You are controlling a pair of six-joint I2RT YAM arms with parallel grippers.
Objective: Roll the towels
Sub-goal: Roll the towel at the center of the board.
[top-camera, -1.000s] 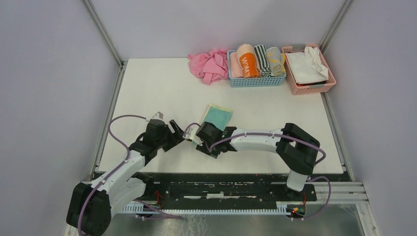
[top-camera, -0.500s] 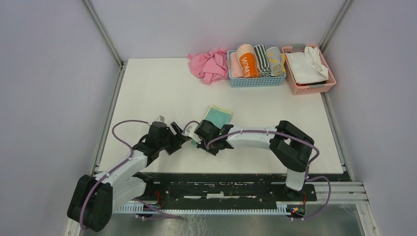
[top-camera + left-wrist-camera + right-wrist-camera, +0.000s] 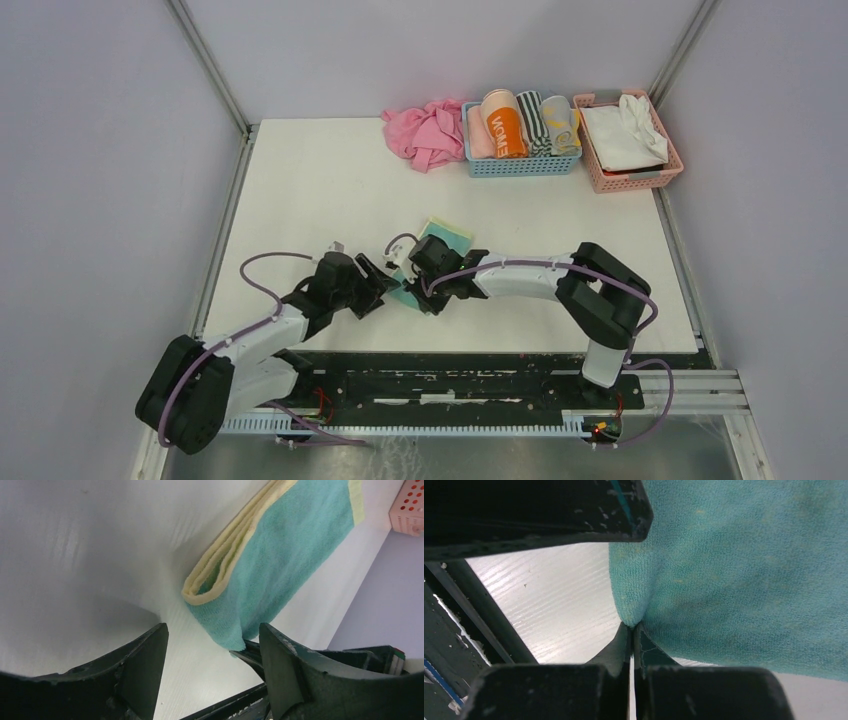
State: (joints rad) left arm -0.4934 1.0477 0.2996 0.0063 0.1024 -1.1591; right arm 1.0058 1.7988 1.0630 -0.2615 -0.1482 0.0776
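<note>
Since a second ago the left jaws have moved right, closer to the folded teal-and-yellow towel [image 3: 447, 237] lying near the middle of the white tabletop [image 3: 320, 180], and the right jaws have closed, now clamped on the towel's near right corner. The left jaws stand apart, the towel's free near left corner just ahead of their gap.

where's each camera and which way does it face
top external: above, behind the arms, looking down on the table; both arms show.
left wrist: on the left arm, looking past the open left gripper at the towel.
right wrist: on the right arm, close on the towel corner pinched by the right gripper.
shared: all show the towel.
</note>
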